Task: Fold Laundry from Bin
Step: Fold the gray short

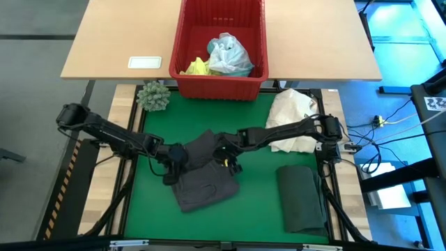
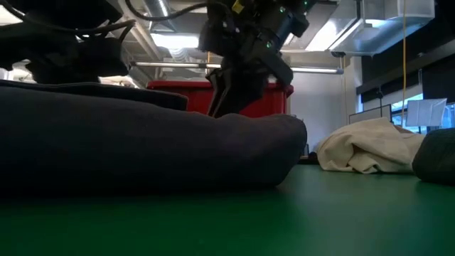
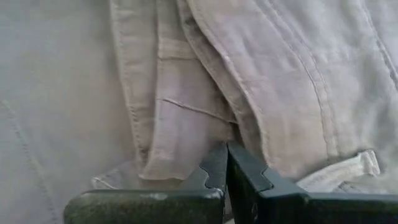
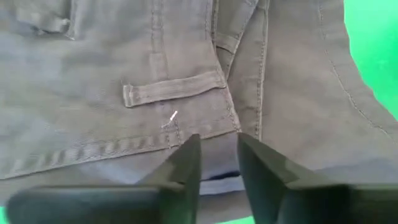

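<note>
I see a grey garment (image 1: 205, 183) lying crumpled and partly folded near the middle of the green mat, its seams and a belt loop showing up close. A dark green-black garment (image 1: 301, 197) lies folded into a neat rectangle, well apart to its right. The red bin (image 1: 219, 77) stands beyond the mat's far edge, holding a light turquoise-blue piece (image 1: 231, 57) and a bright yellow one (image 1: 197, 67) beside it.

Left claw (image 3: 225, 163) closed, fingertips together, on grey garment (image 3: 186, 81) — seams and folds fill the view

The grey garment (image 4: 155, 81) is matt stitched woven cloth; the bin (image 1: 219, 86) is glossy slotted plastic.
</note>
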Controlling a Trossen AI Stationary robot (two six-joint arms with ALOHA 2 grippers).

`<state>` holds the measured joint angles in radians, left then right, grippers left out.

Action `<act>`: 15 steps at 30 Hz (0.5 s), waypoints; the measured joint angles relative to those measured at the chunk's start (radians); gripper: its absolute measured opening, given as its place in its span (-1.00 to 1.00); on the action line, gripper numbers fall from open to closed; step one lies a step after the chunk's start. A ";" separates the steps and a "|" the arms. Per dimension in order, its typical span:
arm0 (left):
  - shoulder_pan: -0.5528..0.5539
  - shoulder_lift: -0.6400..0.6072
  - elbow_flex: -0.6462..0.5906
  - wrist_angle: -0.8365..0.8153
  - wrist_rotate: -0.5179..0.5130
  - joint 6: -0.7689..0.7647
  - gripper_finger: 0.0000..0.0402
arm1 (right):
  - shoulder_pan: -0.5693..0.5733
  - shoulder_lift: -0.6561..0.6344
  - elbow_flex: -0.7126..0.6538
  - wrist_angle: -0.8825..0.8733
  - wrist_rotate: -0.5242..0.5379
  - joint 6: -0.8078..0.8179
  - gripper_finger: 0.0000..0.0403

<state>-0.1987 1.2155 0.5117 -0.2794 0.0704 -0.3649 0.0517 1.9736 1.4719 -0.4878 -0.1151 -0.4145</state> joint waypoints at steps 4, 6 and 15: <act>0.037 -0.022 0.000 -0.016 -0.001 0.012 -0.97 | -0.001 0.003 0.051 -0.047 -0.004 0.022 -0.21; 0.058 -0.044 0.000 -0.029 -0.001 0.043 -0.91 | -0.006 0.004 0.072 -0.074 -0.009 0.022 -0.11; 0.191 -0.091 0.000 -0.139 0.037 0.158 -0.53 | -0.087 0.006 0.090 -0.107 -0.199 0.000 0.13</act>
<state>-0.0074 1.1246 0.5117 -0.4182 0.1071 -0.2065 -0.0357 1.9793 1.5616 -0.5951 -0.3140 -0.4148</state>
